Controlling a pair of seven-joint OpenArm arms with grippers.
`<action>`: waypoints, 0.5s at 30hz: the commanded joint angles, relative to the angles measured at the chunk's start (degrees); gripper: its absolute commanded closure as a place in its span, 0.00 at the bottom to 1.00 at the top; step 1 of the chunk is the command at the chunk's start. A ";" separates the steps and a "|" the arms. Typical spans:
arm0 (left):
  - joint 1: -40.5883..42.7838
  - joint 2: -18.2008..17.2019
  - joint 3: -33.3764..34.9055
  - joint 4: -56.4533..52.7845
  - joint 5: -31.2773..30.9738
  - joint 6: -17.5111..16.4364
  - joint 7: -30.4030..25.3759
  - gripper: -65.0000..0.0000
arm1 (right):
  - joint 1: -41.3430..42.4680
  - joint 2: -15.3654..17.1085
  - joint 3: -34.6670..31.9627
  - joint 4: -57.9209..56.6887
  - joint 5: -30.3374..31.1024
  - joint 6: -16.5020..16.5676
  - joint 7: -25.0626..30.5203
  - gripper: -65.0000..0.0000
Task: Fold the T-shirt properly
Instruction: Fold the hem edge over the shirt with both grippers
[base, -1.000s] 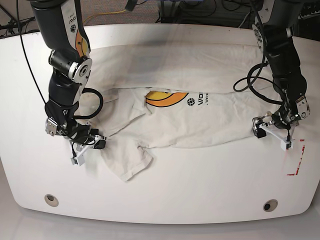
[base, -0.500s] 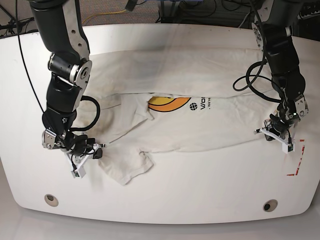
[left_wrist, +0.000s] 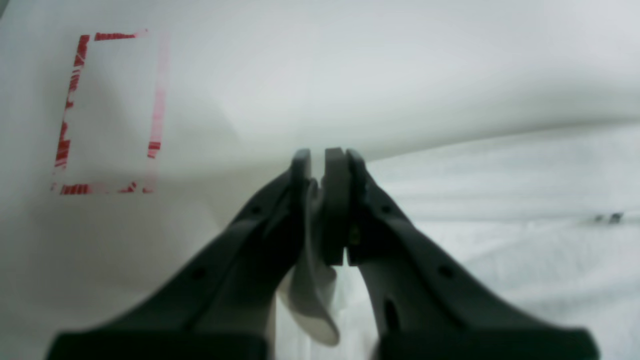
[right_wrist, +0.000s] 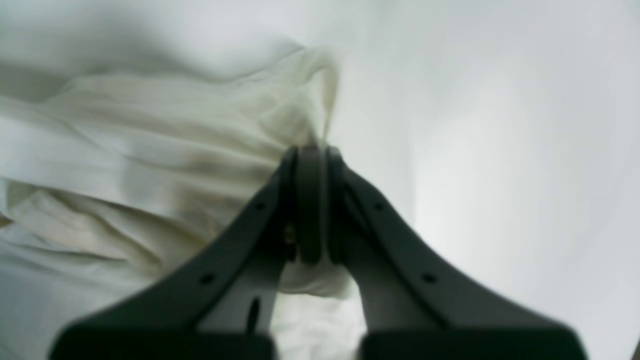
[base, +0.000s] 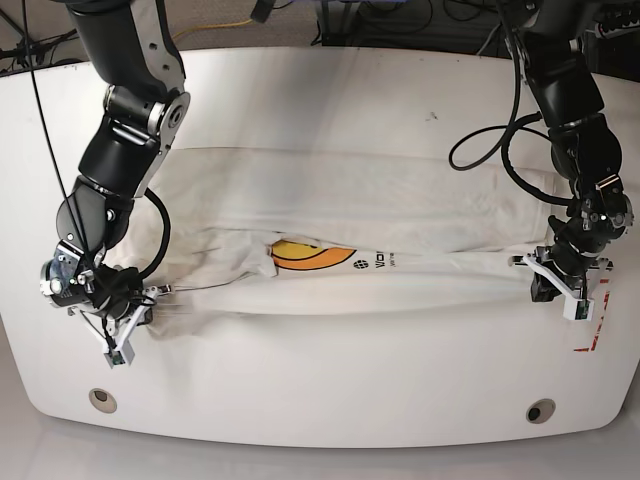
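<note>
The T-shirt (base: 340, 255) is now pulled into a long, flat band across the bench (base: 330, 380), strung between my two jaws. A second ago it lay slack and bunched, with a sleeve flopped toward the bench's near edge; that sleeve is drawn in now and the near edge runs almost straight. The orange graphic (base: 312, 253) has slid toward my right jaws.

My right gripper (right_wrist: 311, 165) has moved outward and toward the near edge, jaws clamped on a bunch of cream cloth, the rest fanning away from the tips. My left gripper (left_wrist: 325, 167), wide apart a second ago, is now clamped on a thin flap at the hem end, which hangs down between the jaws. The red tape mark (left_wrist: 107, 112) sits just beyond those tips.

Judgement: both ends secured, shirt tensioned, already lifted, ready to fold over.
</note>
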 joint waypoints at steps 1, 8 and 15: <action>1.23 -1.04 -0.35 5.00 0.16 0.44 -0.32 1.00 | -0.56 0.99 0.00 8.02 -0.41 -0.38 -2.39 1.00; 7.38 -1.04 -0.35 7.37 0.16 0.44 -0.32 1.00 | -9.18 0.99 0.36 19.88 -0.41 -0.38 -6.78 1.00; 9.67 -1.12 -0.35 6.85 0.51 0.44 -0.76 1.00 | -20.60 -1.91 0.36 29.29 -0.32 -0.38 -7.31 0.97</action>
